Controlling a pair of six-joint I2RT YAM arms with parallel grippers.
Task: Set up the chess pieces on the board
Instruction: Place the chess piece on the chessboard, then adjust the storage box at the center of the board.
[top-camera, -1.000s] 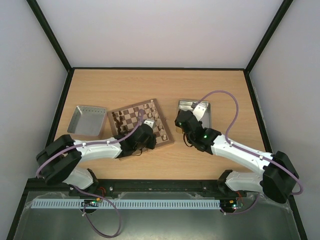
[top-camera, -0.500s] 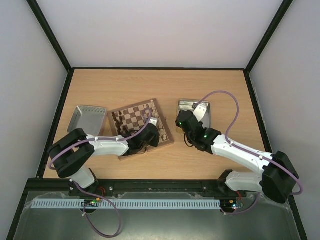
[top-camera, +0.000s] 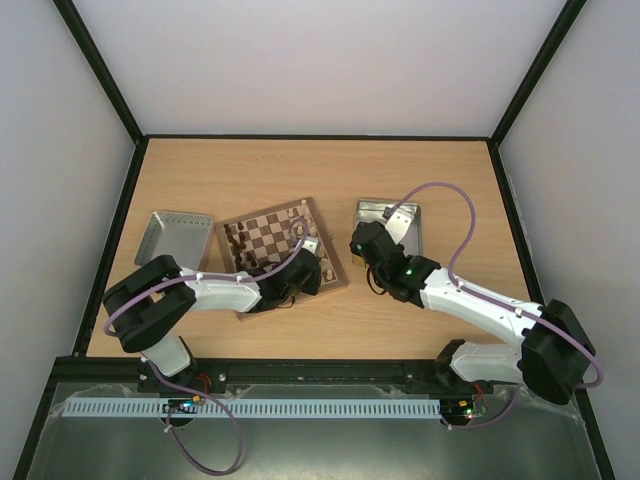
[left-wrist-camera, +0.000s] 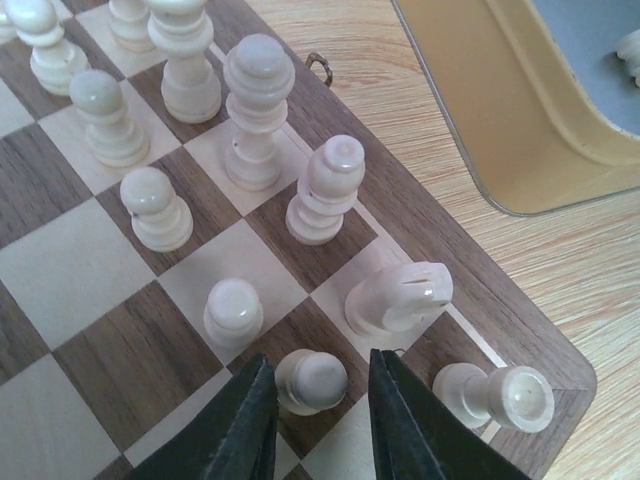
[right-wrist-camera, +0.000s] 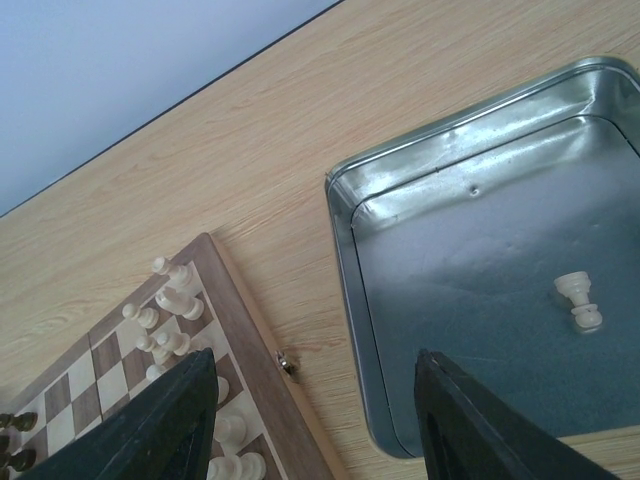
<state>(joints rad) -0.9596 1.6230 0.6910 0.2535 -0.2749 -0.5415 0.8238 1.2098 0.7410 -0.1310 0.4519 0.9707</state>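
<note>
The board (top-camera: 262, 232) lies at the table's middle, dark chess pieces (top-camera: 236, 240) on its left side, pale ones on its right. My left gripper (top-camera: 316, 270) hangs low over the board's near right corner. In the left wrist view its jaws (left-wrist-camera: 320, 362) stand slightly apart around a pale pawn (left-wrist-camera: 311, 380) that stands on a dark square, with a gap at the right finger. A pale knight (left-wrist-camera: 400, 297) and a corner piece (left-wrist-camera: 497, 395) are beside it. My right gripper (top-camera: 358, 240) is open and empty (right-wrist-camera: 315, 358), between board (right-wrist-camera: 250, 330) and tin.
A metal tin (top-camera: 372, 205) right of the board holds one pale piece (right-wrist-camera: 580, 300); its wall shows in the left wrist view (left-wrist-camera: 500, 120). A second tin (top-camera: 178, 240) stands left of the board. Black frame rails border the table.
My left gripper has slid a little to the right near the board's corner, and its jaws stand around the pale pawn. The right arm has hardly moved.
</note>
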